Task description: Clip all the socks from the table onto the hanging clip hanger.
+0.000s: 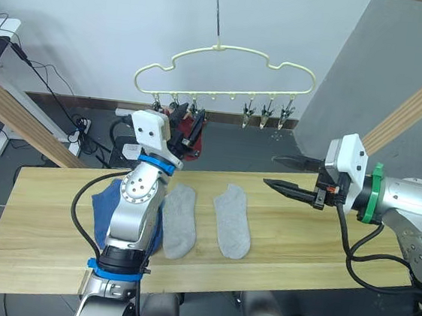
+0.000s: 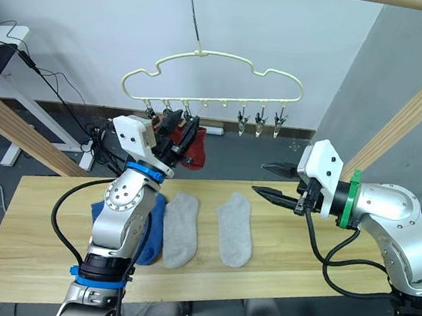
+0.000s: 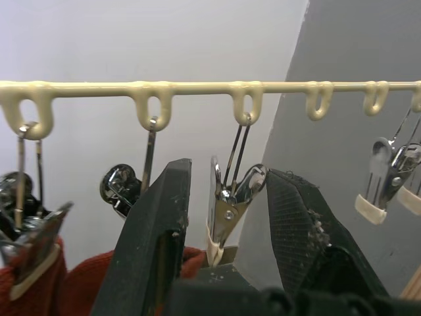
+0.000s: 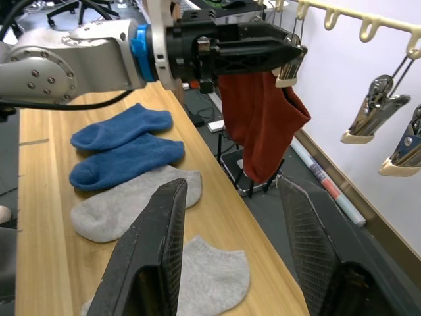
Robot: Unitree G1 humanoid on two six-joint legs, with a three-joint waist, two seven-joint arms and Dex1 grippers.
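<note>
The cream clip hanger (image 1: 228, 69) hangs above the table's (image 1: 300, 243) far edge. Rust red socks (image 2: 194, 150) dangle from the clips at its left end. My left gripper (image 1: 188, 125) is raised there, open, and its fingers (image 3: 158, 217) straddle one metal clip (image 3: 227, 217) without pressing it. I cannot tell if this clip grips the red sock (image 3: 85, 283) just below it. Two light grey socks (image 1: 180, 219) (image 1: 232, 219) lie flat mid-table. Two blue socks (image 4: 122, 125) lie to their left, partly hidden by my left arm. My right gripper (image 1: 270, 171) hovers open and empty over the table's right part.
Three free clips (image 1: 267, 112) hang at the hanger's right end. Slanted wooden poles (image 1: 421, 97) (image 1: 19, 115) flank the table on both sides. Cables and a power strip (image 1: 78, 125) lie on the floor behind the table's left end.
</note>
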